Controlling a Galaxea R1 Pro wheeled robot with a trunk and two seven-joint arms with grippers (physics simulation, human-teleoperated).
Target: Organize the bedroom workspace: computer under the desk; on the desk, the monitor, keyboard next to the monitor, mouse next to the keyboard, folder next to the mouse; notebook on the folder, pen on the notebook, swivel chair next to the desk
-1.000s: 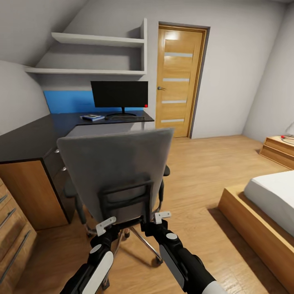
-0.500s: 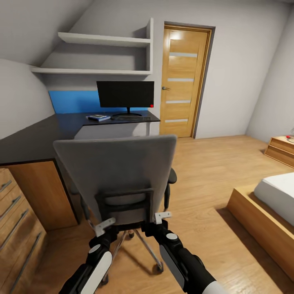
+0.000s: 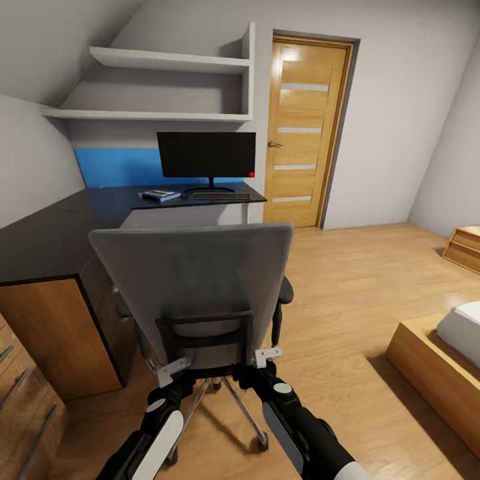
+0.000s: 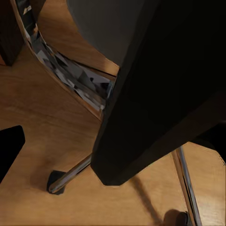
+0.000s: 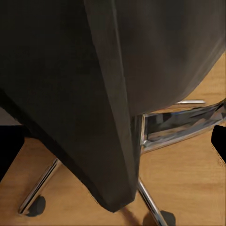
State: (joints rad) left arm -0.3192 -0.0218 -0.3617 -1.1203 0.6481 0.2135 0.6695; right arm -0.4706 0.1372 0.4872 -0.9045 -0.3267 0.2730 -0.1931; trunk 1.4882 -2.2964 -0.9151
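The grey swivel chair (image 3: 193, 280) stands with its back to me, close beside the black desk (image 3: 60, 233). My left gripper (image 3: 172, 368) and right gripper (image 3: 265, 356) sit at the lower edge of the chair back, both open. The black back frame (image 4: 160, 94) (image 5: 70, 94) lies between the spread fingers (image 4: 9, 146) (image 5: 219, 141). On the far end of the desk stand the monitor (image 3: 207, 155) and the keyboard (image 3: 220, 197) in front of it. The blue folder (image 3: 160, 195) lies to their left with something thin on top. The mouse is between the folder and the keyboard; the pen and computer can't be made out.
A wooden door (image 3: 303, 133) is behind the desk's far end, with white shelves (image 3: 167, 87) above the desk. A wooden dresser (image 3: 27, 413) is at near left. The bed frame (image 3: 433, 360) and a nightstand (image 3: 463, 247) are at right, with open floor between.
The whole view has shifted: door and monitor slid right, the bed moved toward the right edge. The chair stayed at my grippers and its back turned slightly.
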